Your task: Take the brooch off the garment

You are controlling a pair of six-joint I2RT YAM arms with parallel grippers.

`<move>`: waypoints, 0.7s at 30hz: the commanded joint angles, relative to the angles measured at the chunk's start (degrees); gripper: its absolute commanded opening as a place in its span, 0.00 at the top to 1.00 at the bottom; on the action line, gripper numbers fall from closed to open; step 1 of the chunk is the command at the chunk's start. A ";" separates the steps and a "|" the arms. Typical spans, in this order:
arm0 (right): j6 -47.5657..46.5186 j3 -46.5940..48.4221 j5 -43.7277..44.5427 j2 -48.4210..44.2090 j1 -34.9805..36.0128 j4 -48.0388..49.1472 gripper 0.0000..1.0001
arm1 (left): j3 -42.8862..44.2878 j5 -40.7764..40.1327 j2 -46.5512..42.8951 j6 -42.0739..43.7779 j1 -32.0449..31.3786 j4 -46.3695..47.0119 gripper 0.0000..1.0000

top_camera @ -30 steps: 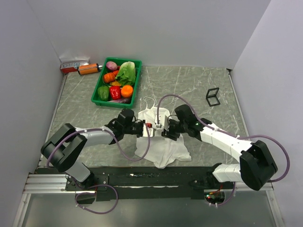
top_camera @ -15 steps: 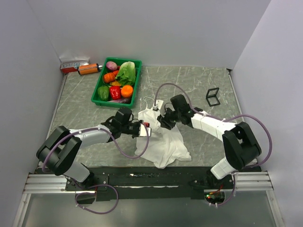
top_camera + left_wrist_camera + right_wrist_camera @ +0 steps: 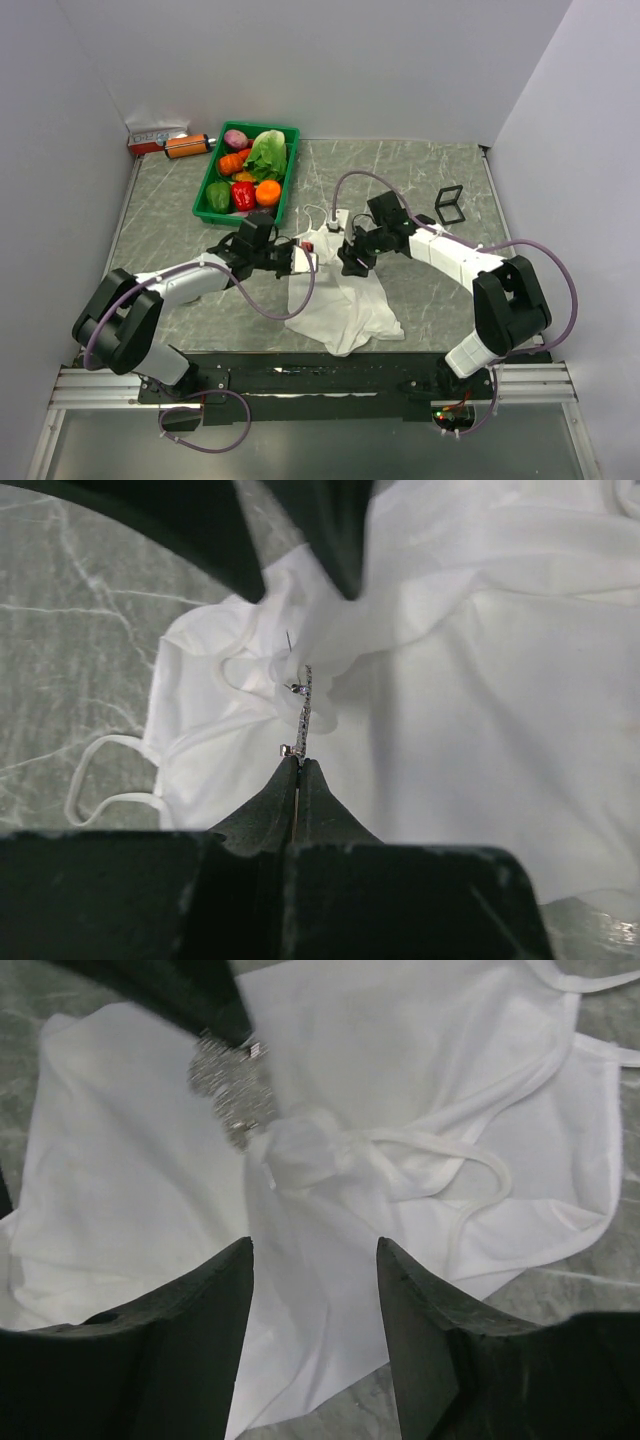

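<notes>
The garment (image 3: 345,305) is a white sleeveless top lying crumpled on the marble table between the arms. My left gripper (image 3: 300,762) is shut on the brooch (image 3: 304,710), a thin glittering bar seen edge-on with a pin at its far end. The cloth (image 3: 330,630) bunches up around the brooch's far end. From the right wrist the brooch (image 3: 232,1085) sparkles under the left gripper's dark fingers (image 3: 190,995), beside a gathered lump of cloth (image 3: 300,1150). My right gripper (image 3: 315,1244) hangs open over the garment (image 3: 400,1080), nothing between its fingers. From above, the left gripper (image 3: 303,260) and right gripper (image 3: 350,262) face each other.
A green basket (image 3: 205,195) of vegetables stands at the back left, near the garment's straps (image 3: 318,212). An orange cylinder (image 3: 186,146) and a small box (image 3: 155,134) lie in the far left corner. A small black frame stand (image 3: 449,204) sits at the right.
The left gripper has moved a little away from the arm bases, still holding the brooch. The right arm has moved its gripper slightly toward the back of the table.
</notes>
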 commanded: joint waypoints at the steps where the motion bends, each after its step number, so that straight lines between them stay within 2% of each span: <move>1: -4.54 4.40 -2.67 1.07 0.97 -3.51 0.34 | 3.45 1.38 -0.23 -1.81 0.55 -1.09 0.99; 6: -4.11 8.35 -1.61 5.72 1.06 -2.28 0.36 | 4.59 0.77 0.22 -2.08 0.73 -1.61 0.99; 9: -0.61 10.90 -0.74 7.92 0.45 -1.83 0.58 | 5.12 0.68 0.39 -2.00 1.34 -2.22 0.99; 10: 0.98 11.52 0.40 8.45 -0.17 -1.75 0.72 | 5.47 0.68 0.65 -1.56 1.60 -3.36 0.99; 13: 5.64 13.72 2.07 9.60 -4.21 -3.06 0.84 | 6.61 0.77 1.70 0.98 3.18 -7.38 0.99; 18: 4.60 14.77 9.10 7.50 -9.75 -4.38 0.86 | 5.22 1.12 1.98 6.70 5.91 -9.71 0.99; 19: 4.77 15.12 9.90 7.49 -10.62 -4.56 0.84 | 4.34 0.95 1.45 7.49 5.91 -8.83 0.99; 21: 7.05 16.00 11.57 6.79 -10.63 -4.56 0.73 | 0.40 -1.49 0.66 7.50 5.04 -1.91 0.99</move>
